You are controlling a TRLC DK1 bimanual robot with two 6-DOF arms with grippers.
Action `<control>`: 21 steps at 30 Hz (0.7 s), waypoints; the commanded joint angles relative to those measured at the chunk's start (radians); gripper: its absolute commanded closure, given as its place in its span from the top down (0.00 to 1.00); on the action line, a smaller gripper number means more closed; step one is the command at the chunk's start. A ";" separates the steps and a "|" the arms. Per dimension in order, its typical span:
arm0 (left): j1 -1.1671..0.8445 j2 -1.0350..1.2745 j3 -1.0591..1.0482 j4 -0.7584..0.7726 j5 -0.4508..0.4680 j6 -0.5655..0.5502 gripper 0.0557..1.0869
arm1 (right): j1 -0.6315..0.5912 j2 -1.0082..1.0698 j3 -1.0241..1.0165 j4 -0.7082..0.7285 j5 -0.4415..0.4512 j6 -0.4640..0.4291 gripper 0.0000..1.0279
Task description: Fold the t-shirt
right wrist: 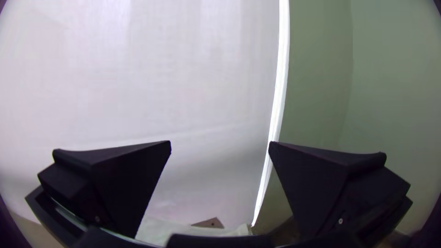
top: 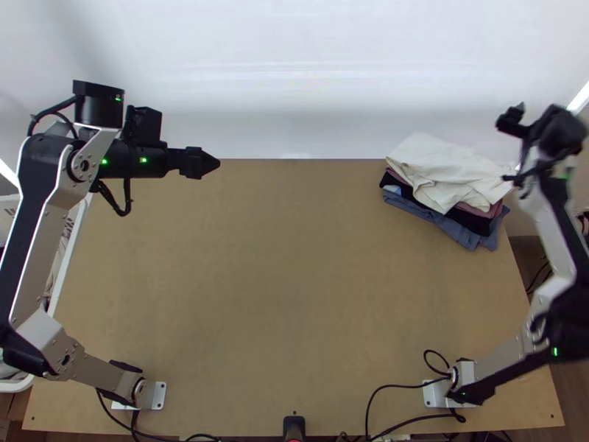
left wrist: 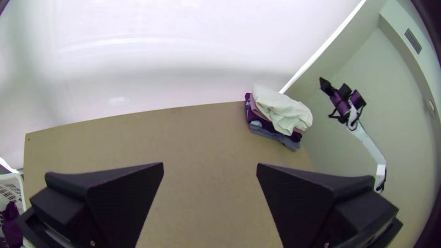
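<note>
At the far right corner of the surface [top: 258,295], a cream garment [top: 449,173] lies folded, somewhat rumpled, on top of a stack of folded clothes [top: 460,230]; I take it to be the t-shirt, though I cannot confirm its cut. One part of it droops over the stack's near side, and dusty pink, near-black and blue-grey layers show beneath. The placing probably serves storage: a corner pile keeps finished pieces together and leaves the middle for spreading and folding.

The left arm's fingers [left wrist: 124,197] stand wide apart with nothing between them, above the far left part of the surface. The right arm's fingers [right wrist: 128,179] are likewise parted and hold no cloth; they are raised beside the stack, towards the far right. I judge that both are held high and outward so that neither drags on the cloth.

Beside the left edge stands a white basket [left wrist: 9,189] with cloth inside. If the cream garment is indeed the t-shirt, I judge the folding nearly complete, and the next move calls for the right arm to smooth and tidy it on the stack. A low pass by the right arm could catch the loose upper layer and pull it askew.
</note>
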 commanded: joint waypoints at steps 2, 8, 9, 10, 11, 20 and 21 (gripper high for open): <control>0.007 -0.058 0.026 -0.004 0.002 -0.027 0.96 | 0.002 0.137 -0.086 0.127 0.051 -0.075 0.97; 0.016 -0.087 0.009 -0.016 0.002 -0.030 0.96 | 0.004 0.119 -0.294 0.209 0.054 -0.133 0.97; 0.018 -0.090 0.007 -0.016 0.002 -0.031 0.96 | 0.005 0.091 -0.345 0.212 0.053 -0.143 0.97; 0.018 -0.096 0.004 -0.016 0.002 -0.033 0.96 | 0.005 0.054 -0.400 0.224 0.050 -0.146 0.97; 0.019 -0.101 0.001 -0.016 0.002 -0.034 0.96 | 0.007 0.011 -0.457 0.230 0.041 -0.155 0.97; 0.045 -0.126 -0.037 -0.014 0.002 -0.031 0.96 | -0.021 -0.226 -0.569 0.261 0.002 -0.190 0.97; 0.047 -0.129 -0.037 -0.013 0.002 -0.031 0.96 | -0.021 -0.266 -0.547 0.255 0.002 -0.190 0.97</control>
